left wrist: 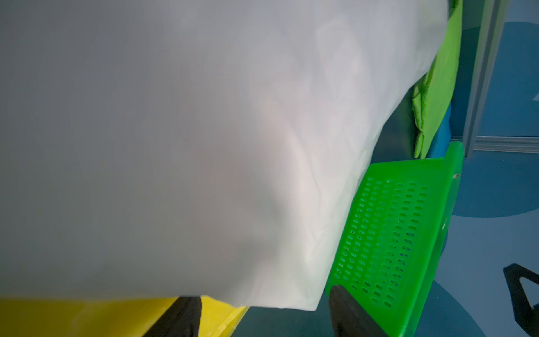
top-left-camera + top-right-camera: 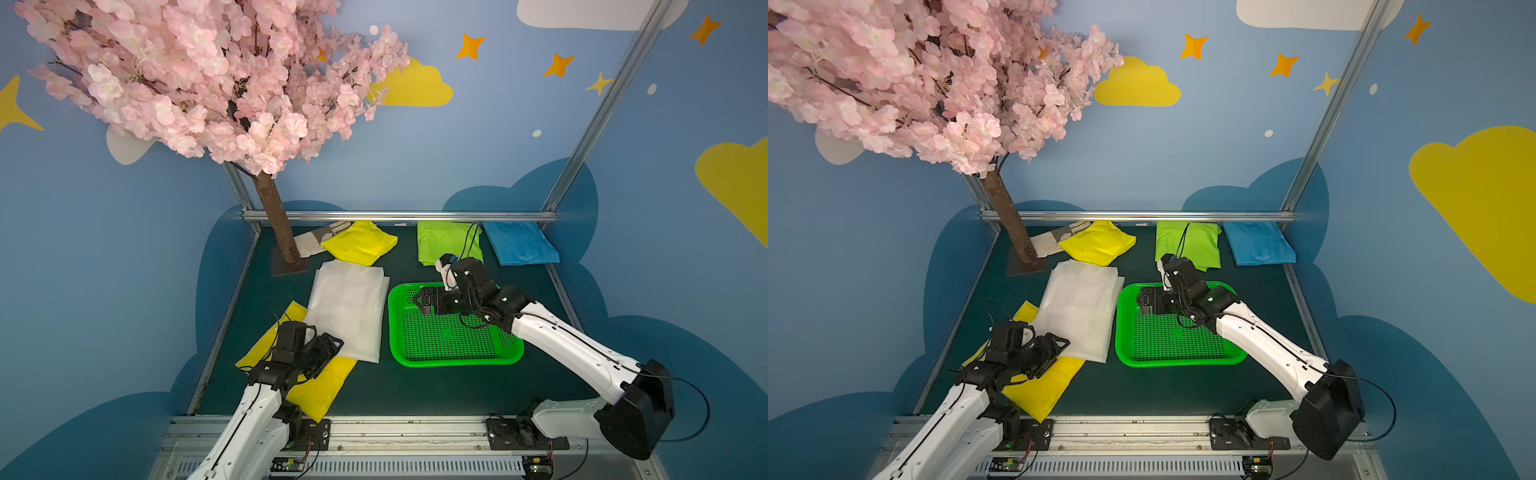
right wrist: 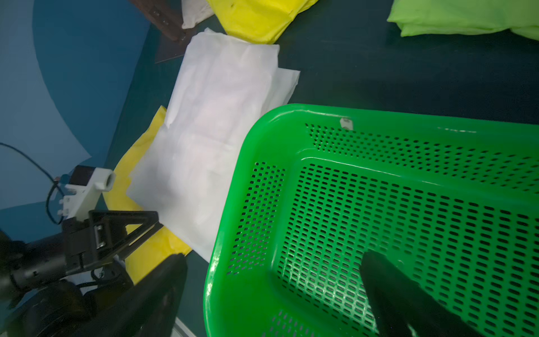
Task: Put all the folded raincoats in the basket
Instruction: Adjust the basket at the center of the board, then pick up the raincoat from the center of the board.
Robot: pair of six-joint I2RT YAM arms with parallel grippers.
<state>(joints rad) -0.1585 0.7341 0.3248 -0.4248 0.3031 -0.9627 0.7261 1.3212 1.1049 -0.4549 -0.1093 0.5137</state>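
Lying flat just beside the basket (image 2: pixel 457 360), at its nine o'clock, is the white folded raincoat (image 2: pixel 347 311). The left gripper (image 2: pixel 334 345), jaws apart, hovers at the raincoat's seven o'clock corner. The right gripper (image 2: pixel 420 302), jaws apart, hovers over the basket's eleven o'clock corner.

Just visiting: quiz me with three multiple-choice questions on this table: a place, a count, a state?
1. Relative to the basket, the white raincoat lies: A inside; B beside; C underneath.
2. Yellow folded bundles: A one; B two; C four.
3. The basket is: A empty; B full; C overturned.
Answers: B, it lies flat next to the rim; B, back yellow bundle and front yellow bundle; A, only bare mesh shows inside.
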